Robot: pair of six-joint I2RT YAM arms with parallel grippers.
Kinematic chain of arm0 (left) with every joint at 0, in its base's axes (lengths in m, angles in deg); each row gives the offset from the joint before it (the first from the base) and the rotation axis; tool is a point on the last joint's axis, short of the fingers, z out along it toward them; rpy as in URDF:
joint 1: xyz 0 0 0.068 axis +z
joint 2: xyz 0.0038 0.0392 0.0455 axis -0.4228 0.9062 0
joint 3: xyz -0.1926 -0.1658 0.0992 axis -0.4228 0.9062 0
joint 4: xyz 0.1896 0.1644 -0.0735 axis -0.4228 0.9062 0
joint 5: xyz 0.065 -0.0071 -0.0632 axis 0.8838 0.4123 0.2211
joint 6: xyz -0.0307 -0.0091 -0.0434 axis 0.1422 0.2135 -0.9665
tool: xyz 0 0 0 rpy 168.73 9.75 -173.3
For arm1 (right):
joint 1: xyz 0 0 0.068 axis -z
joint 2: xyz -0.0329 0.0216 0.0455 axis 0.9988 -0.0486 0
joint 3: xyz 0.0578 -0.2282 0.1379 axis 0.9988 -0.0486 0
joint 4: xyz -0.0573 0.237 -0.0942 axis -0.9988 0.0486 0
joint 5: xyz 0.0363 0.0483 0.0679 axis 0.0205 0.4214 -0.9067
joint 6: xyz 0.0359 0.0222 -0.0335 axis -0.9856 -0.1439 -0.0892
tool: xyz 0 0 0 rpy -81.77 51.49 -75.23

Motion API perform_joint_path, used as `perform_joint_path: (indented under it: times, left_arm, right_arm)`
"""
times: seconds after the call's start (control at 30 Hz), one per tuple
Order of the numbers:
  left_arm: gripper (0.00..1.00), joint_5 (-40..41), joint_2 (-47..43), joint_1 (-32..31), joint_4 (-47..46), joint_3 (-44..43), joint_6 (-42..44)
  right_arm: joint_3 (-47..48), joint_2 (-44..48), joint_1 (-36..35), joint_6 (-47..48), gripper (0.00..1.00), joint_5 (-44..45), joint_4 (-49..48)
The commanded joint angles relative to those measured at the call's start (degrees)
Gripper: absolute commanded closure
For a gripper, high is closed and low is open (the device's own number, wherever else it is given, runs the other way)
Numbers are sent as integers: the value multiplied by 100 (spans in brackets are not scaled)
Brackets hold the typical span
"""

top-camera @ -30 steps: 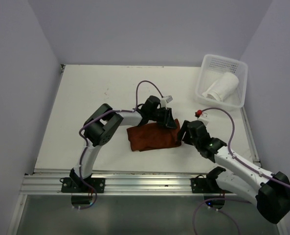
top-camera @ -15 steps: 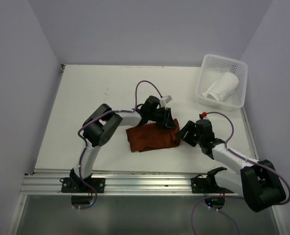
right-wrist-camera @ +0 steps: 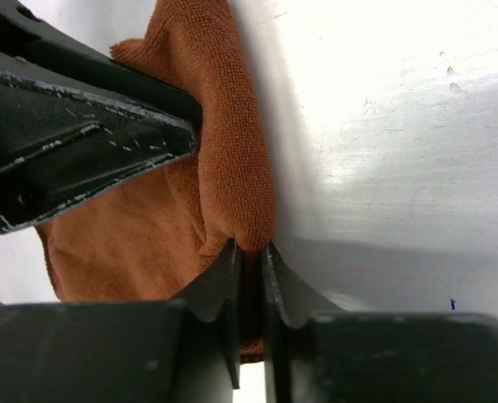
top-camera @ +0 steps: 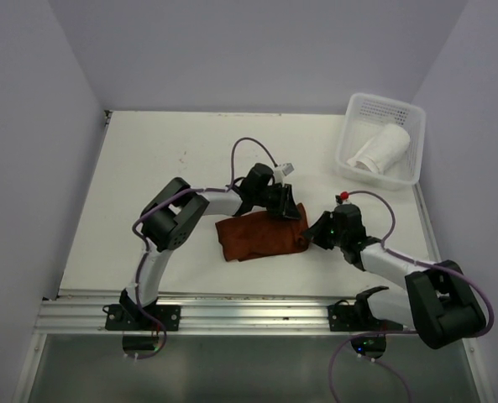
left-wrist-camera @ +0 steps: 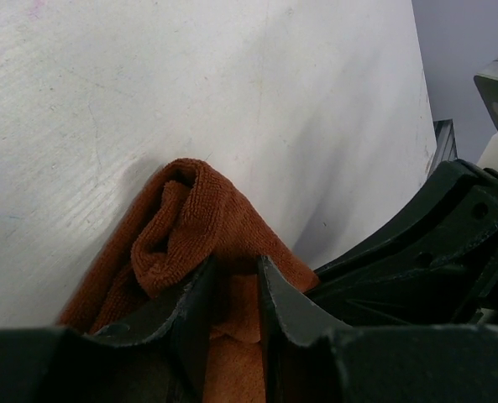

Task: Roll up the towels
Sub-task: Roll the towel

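So the white towel is already a roll, sitting in the basket out at 2 o'clock on the surface. That leaves the rust-brown towel, which lies around the middle of the surface, a touch toward 5 o'clock. It's folded over and a bit lumpy, definitely not a roll yet. I'd call this the grab-the-edge step on towel number two, so roughly halfway through the job.

Left jaws: they're at the towel's 1 o'clock corner. In my left wrist view the fingers sit only a narrow gap apart with rust-brown cloth filling it, so I read that as clamped on a fold of the towel.

Right jaws: they're at the towel's 3 o'clock edge, right next to the left ones. In the right wrist view the fingers are nearly together and the folded edge of the towel is nipped between the tips. It's a thin bite, just the lip of the fold.

Next move, as I see it: the left jaws need to open and back away toward 12 o'clock while the right jaws keep working the edge. I'll have to stay even so the roll doesn't come out cone-shaped. My worry is the right-side pinch slipping off, since it's so shallow.
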Motion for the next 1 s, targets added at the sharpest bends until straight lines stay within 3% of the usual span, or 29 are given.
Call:
perform_joint_path:
  times: [0.0, 0.13, 0.27, 0.43, 0.5, 0.6, 0.97]
  left_arm:
    - [69, 221, -255, 170, 334, 126, 187]
    - [69, 204, -414, 336, 325, 100, 125]
    - [69, 90, -563, 424, 272, -110, -76]
    - [67, 63, -765, 416, 237, -155, -191]
    - [61, 72, -862, 425, 263, -146, -217]
    - [58, 89, -1011, 416, 281, -94, -226]
    - [58, -86, -1222, 416, -141, 161, -797]
  right_arm:
    - [122, 177, 4, 554, 94, -5, 566]
    - [446, 660, -276, 1223, 100, 766, 1287]
    - [746, 766, -996, 1672, 100, 1496, 1772]
    - [1071, 573, -1393, 1910, 100, 2157, 2063]
    - [1133, 494, -1577, 2033, 100, 2437, 2133]
    - [1300, 363, -1841, 2182, 100, 2754, 2282]
    - [1739, -314, -3168, 2165, 100, 4318, 2414]
